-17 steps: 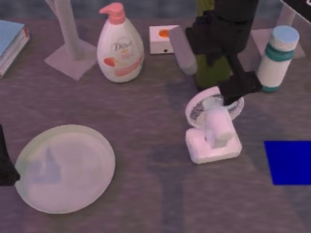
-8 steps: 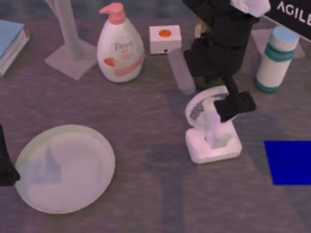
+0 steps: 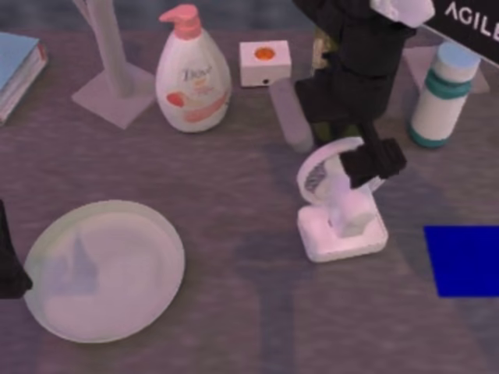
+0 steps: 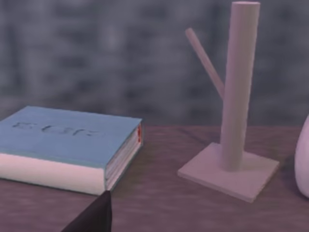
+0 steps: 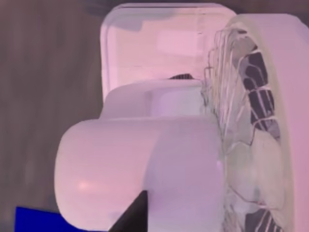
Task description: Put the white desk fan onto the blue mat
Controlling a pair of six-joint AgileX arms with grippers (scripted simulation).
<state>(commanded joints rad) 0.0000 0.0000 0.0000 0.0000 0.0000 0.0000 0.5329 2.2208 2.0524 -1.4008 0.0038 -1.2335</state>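
Note:
The white desk fan [image 3: 340, 209] stands on its rounded square base [image 3: 343, 235] right of the table's middle. Its grilled cage [image 5: 260, 125] and motor housing [image 5: 145, 169] fill the right wrist view. My right gripper [image 3: 373, 162] reaches down from the back and is shut on the fan at the housing, where one dark fingertip [image 5: 134, 215] lies against it. The blue mat [image 3: 464, 261] lies flat at the right edge, a short gap from the base. My left arm [image 3: 8, 269] is parked at the left edge, its fingertip [image 4: 96, 217] over bare table.
A pump bottle [image 3: 192, 78], a white box with an orange dot [image 3: 265, 62] and a teal-banded bottle [image 3: 443, 93] line the back. An olive-green object stands behind the fan. A pale plate [image 3: 103, 269], a post stand [image 3: 117, 78] and a light-blue book [image 3: 17, 70] are on the left.
My right arm came down from behind the fan and over its cage. The dark fingers then drew in round the housing. The fan stays in place.

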